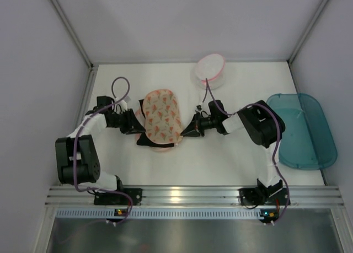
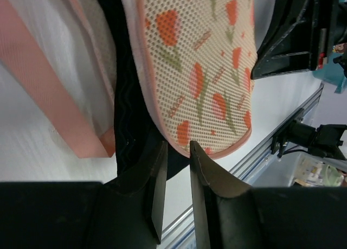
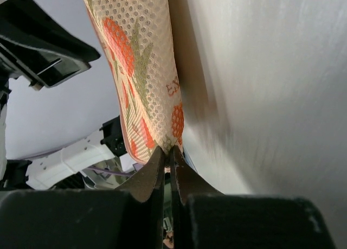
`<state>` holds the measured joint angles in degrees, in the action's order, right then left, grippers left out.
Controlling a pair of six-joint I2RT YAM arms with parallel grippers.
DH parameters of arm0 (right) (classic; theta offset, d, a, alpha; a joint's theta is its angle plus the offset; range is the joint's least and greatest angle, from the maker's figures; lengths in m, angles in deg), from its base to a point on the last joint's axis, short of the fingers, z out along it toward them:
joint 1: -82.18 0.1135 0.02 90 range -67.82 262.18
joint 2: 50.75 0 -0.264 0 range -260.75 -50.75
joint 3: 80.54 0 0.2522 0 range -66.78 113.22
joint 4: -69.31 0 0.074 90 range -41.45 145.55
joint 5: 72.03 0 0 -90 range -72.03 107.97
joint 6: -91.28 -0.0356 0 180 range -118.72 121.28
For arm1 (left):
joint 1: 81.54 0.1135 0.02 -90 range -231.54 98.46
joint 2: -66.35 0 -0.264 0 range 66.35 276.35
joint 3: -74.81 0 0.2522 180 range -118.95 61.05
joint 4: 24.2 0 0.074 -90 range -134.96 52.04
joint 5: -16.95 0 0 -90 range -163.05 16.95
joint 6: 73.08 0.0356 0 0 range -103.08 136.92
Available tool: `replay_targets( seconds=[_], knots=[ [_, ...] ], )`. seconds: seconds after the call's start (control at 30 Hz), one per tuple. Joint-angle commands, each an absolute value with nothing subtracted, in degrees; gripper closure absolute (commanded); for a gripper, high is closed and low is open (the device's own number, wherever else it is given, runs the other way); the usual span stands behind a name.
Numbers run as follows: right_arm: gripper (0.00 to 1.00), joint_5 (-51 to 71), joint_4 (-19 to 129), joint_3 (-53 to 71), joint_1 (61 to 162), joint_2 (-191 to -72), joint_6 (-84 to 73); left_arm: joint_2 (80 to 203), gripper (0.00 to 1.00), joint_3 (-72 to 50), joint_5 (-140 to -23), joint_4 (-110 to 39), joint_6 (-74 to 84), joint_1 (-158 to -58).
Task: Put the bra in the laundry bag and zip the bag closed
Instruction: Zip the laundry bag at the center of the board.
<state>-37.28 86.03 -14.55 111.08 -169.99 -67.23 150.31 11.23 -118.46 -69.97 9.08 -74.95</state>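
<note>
Overhead view: the laundry bag point(image 1: 161, 116) lies mid-bench point(image 1: 220, 159) between the two arms, its printed upper flap tilted up. The bra point(image 1: 146, 144) shows as a black fringe under the flap's left and near edges, so it is partly inside the bag and partly spilling out. The left hand point(image 1: 134, 122) meets the bag from the left and the right hand point(image 1: 186, 129) from the right. A white pouch point(image 1: 209, 70) and a teal tub point(image 1: 306, 129) stand well apart from them. Left wrist view: the bra point(image 2: 127, 113) lies between the raised flap and the lower half with its pink trim point(image 2: 49, 91). The left hand's point(image 2: 177, 151) jaws stand close, with a narrow gap and black fabric between their tips, not yet pinching it. Right wrist view: the right hand's point(image 3: 168, 151) jaws are pressed together on the flap's rim, holding it up off the bench. By judgement, the stuffing step is in hand and zipping is not begun. The next move calls for pushing the loose fabric wholly past the zip edge, letting go, and lowering the flap. The zip pull, which no view shows, must then be found.
</note>
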Motion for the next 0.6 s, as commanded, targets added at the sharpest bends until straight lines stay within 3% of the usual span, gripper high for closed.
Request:
replay_targets(
  seconds=[0.0,0.3,0.43,0.57],
  knots=[
    [1.00,-36.7,86.5,-14.9,110.8,-169.3,-68.5,152.1,0.71,12.4,-118.8,-66.4,5.8,-74.5],
    [1.00,-37.0,88.6,-14.9,111.6,-169.7,-69.7,154.2,0.75,17.1,-120.9,-66.3,2.2,-74.5],
    [1.00,-36.9,88.8,-15.2,111.9,-169.3,-70.2,151.1,0.93,19.7,-124.6,-63.7,0.1,-74.2],
    [1.00,-36.9,88.8,-15.1,111.9,-169.5,-70.4,148.9,0.91,20.4,-131.1,-63.5,0.5,-74.2]
  ],
)
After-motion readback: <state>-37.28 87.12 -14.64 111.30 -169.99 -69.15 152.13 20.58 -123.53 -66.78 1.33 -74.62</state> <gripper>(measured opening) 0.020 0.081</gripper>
